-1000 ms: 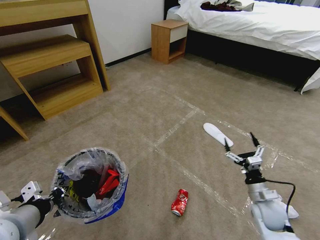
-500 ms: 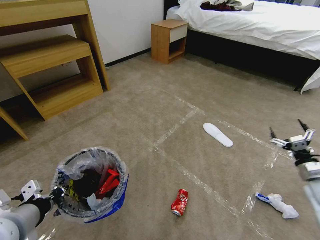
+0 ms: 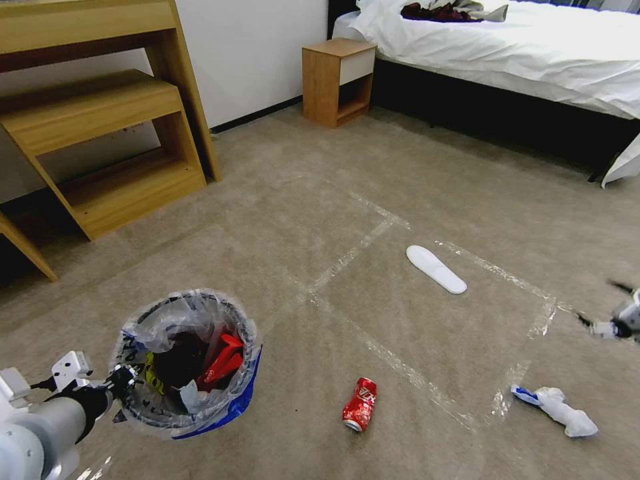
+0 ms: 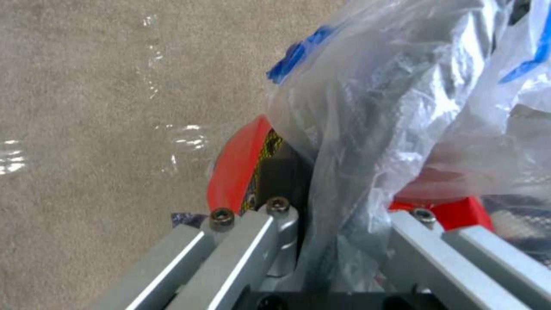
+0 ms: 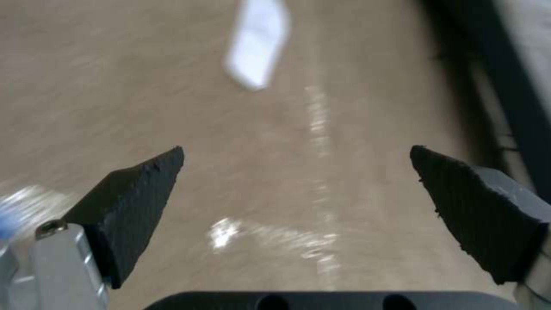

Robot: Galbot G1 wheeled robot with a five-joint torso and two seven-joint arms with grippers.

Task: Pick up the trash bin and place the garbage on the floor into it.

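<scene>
Red can (image 3: 359, 404) lies on the carpet (image 3: 400, 200), long axis running toward and away from the robot, top nearer. The bin (image 3: 190, 363), upright and lined with plastic, sits to its left, rim clamped in the left gripper (image 3: 119, 390). The right gripper (image 3: 610, 308), blurred and cut off at the far right edge, hangs wide open and empty, above the crumpled paper (image 3: 559, 411) and right of the insole (image 3: 436, 269).

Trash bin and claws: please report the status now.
Left claw shut on trash bin rim. Right claw open, empty, at right edge. Can, insole, crumpled paper on floor. Nothing blocking.
</scene>
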